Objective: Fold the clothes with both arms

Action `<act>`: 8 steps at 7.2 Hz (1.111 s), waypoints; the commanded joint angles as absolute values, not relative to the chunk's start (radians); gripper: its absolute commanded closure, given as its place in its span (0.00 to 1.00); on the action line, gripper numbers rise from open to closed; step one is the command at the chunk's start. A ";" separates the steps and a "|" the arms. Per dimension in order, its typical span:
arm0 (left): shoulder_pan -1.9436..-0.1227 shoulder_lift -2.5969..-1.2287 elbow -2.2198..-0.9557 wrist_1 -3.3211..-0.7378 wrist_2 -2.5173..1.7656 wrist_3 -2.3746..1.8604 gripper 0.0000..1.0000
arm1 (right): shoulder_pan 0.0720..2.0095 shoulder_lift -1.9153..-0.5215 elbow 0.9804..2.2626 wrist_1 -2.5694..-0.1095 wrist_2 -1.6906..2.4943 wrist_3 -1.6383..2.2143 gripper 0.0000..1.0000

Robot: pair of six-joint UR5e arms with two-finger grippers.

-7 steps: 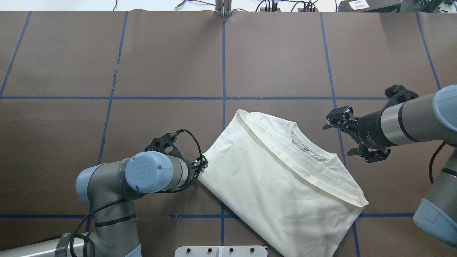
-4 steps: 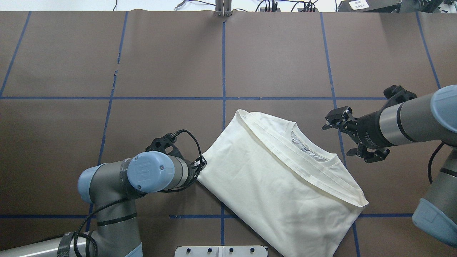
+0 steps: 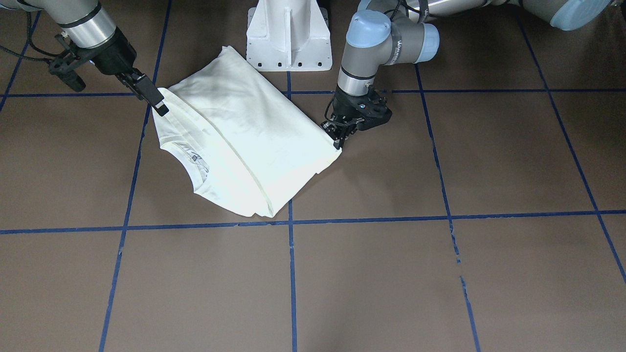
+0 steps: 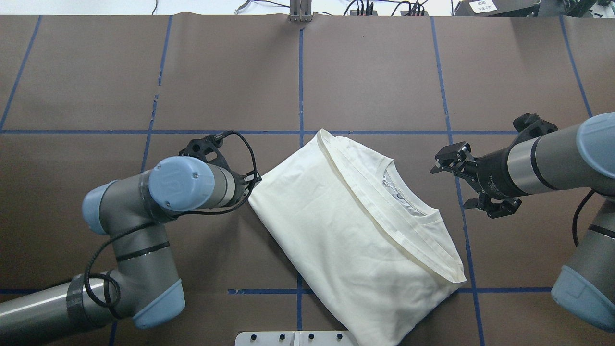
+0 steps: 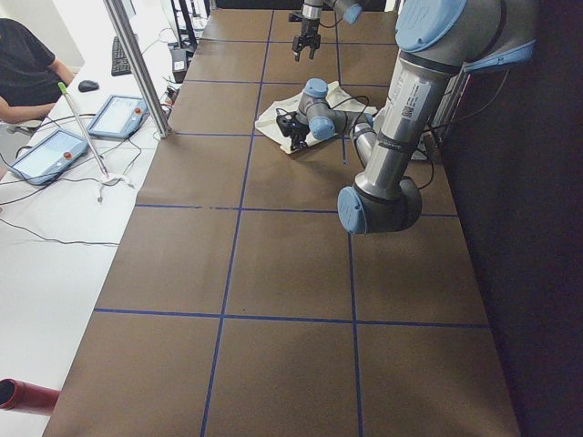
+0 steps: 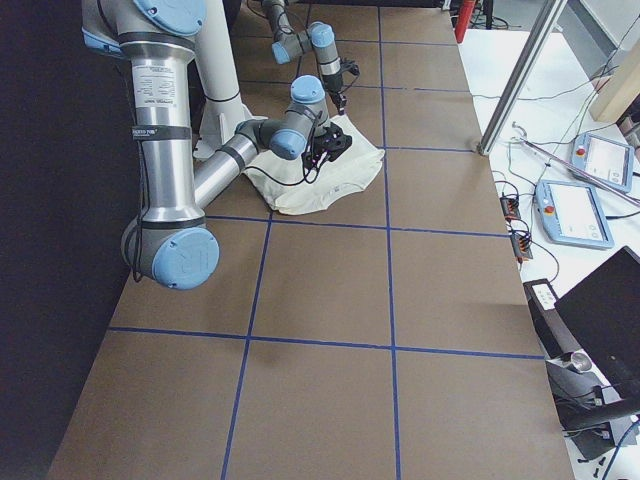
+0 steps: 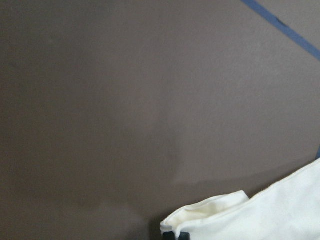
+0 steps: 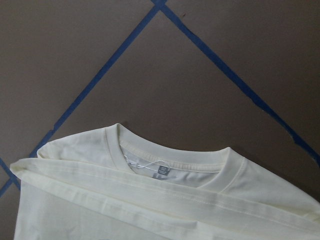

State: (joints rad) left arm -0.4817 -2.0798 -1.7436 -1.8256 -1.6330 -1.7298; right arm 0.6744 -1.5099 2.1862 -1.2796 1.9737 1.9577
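Note:
A white T-shirt (image 4: 336, 230) lies folded on the brown table, with its collar (image 8: 170, 160) facing my right arm. My left gripper (image 4: 252, 185) is shut on the shirt's left corner, which also shows in the left wrist view (image 7: 210, 212). In the front-facing view this gripper (image 3: 337, 137) pinches the corner low over the table. My right gripper (image 4: 456, 185) is open and empty. It hovers just right of the collar, apart from the cloth in the overhead view. In the front-facing view (image 3: 115, 95) one of its fingers (image 3: 156, 105) is near the shirt's edge.
The white pedestal base (image 3: 288, 34) stands at the table's near edge, close behind the shirt. Blue tape lines (image 4: 300, 86) divide the table. A metal post (image 5: 137, 64), tablets (image 5: 118, 114) and a seated person (image 5: 27, 73) are at a side desk.
My left gripper has moved away from the robot and to the left, dragging the shirt's corner. The whole shirt has shifted with it. My right gripper has hardly moved and stays open.

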 commanded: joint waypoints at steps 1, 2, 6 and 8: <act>-0.612 -2.177 -1.584 -1.874 -1.593 -1.640 1.00 | 0.673 -1.450 2.168 -1.278 1.973 1.971 0.00; -0.653 -2.297 -1.410 -1.953 -1.591 -1.628 1.00 | 0.675 -1.442 2.169 -1.275 1.967 1.983 0.00; -0.730 -2.553 -0.983 -2.257 -1.604 -1.626 1.00 | 0.615 -1.321 2.103 -1.278 1.964 1.974 0.00; -0.732 -2.342 -1.344 -2.201 -1.725 -1.626 0.33 | 0.536 -1.214 2.012 -1.293 1.896 1.961 0.00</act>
State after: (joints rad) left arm -0.7289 -2.4759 -1.1209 -2.2199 -1.6585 -1.6267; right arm 0.5889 -1.2737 2.0685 -1.2832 1.9369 1.9705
